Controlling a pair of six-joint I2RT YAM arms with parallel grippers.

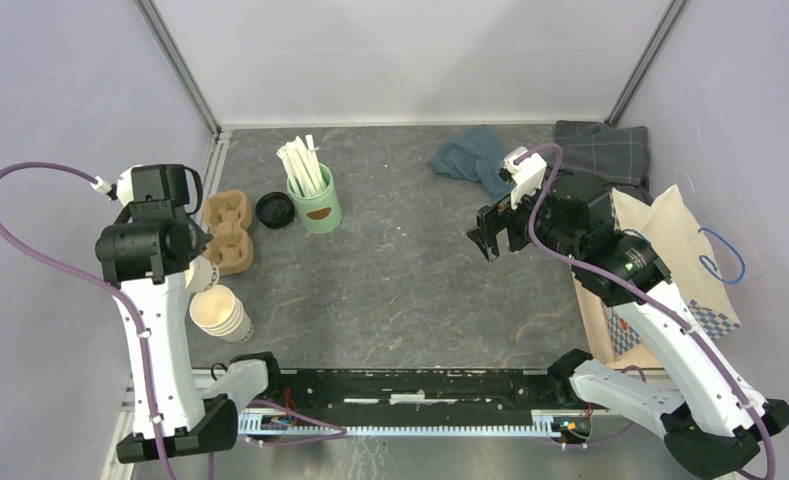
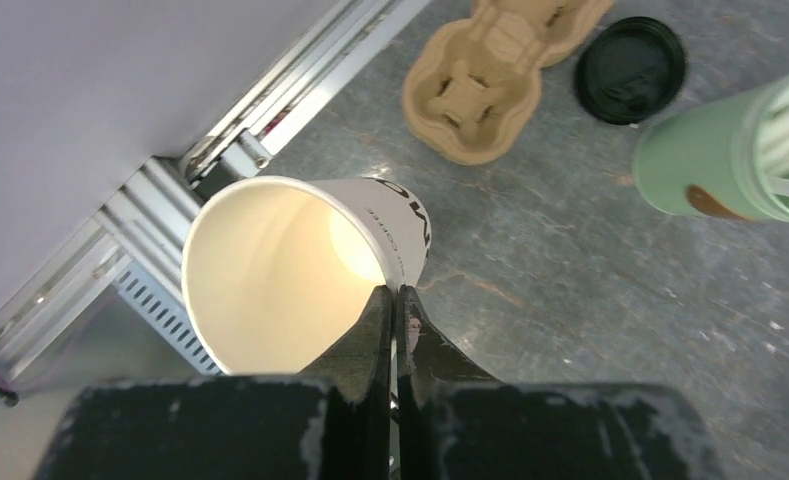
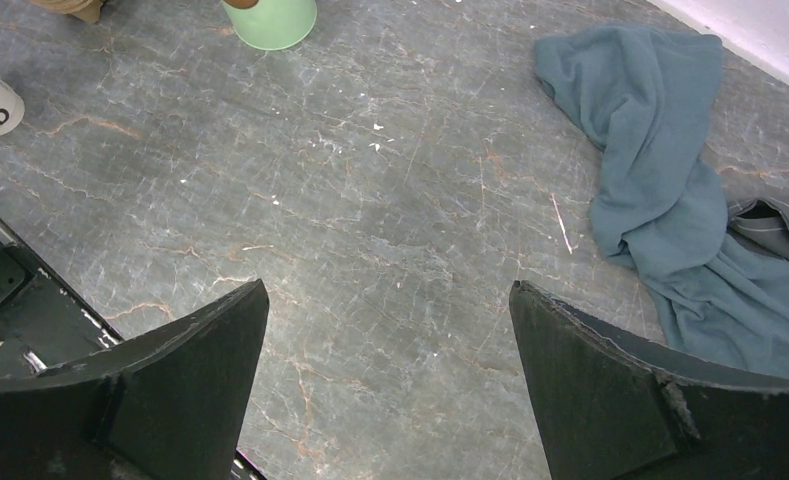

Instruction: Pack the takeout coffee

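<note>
**Thin pinch on a lidless cup**

The left claw [image 2: 394, 300] is closed almost fully on one wall of the white paper cup [image 2: 270, 270], which is tilted near the table's left edge. Such a thin grip could crease the wall or slip. The black lid [image 2: 630, 68] lies apart, beside the green mug [image 2: 720, 150]. The right claw [image 3: 390, 330] is wide open and empty.

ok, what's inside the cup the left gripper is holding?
Looks empty: the paper cup shows bare cream wall, plus one finger of the left gripper pinching its side. That finger hides part of the inside. A black lid lies on the table.
</note>
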